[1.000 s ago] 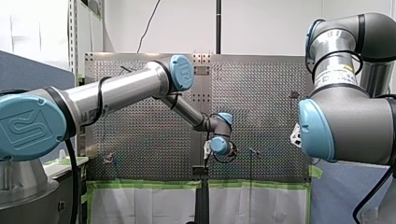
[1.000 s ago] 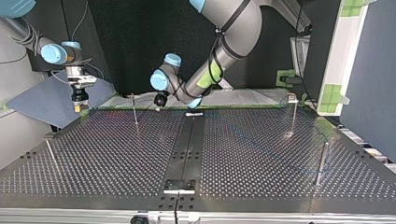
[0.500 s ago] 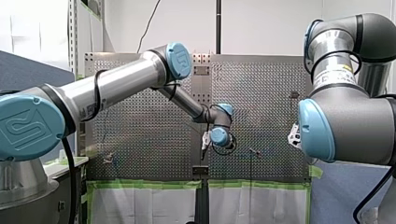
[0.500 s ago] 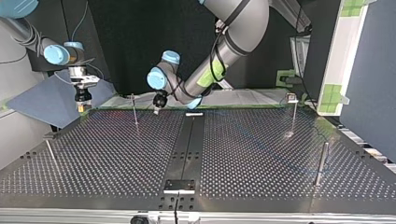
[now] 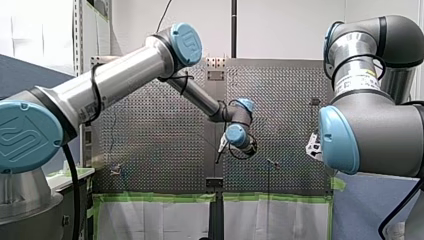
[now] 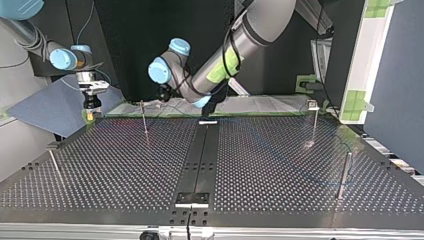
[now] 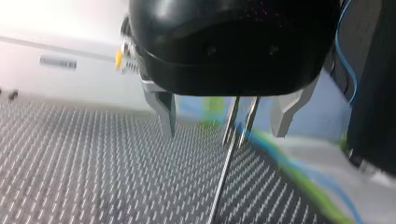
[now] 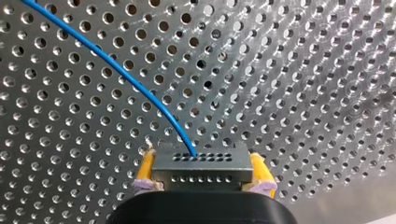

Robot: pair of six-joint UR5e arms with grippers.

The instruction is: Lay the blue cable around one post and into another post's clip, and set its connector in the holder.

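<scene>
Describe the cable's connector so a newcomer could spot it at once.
Over the perforated metal table, find my right claw with yellow pads. Clamped between them is a small grey rectangular metal block. It alone has rows of tiny holes and the thin blue cable entering it.

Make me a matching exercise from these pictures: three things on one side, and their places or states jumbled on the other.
1 connector
2 blue cable
3 thin post

A seen between the open fingers of my left gripper
B clamped between the yellow pads of my right gripper
C runs from the connector out over the perforated table

Pairs: 1-B, 2-C, 3-A
</scene>
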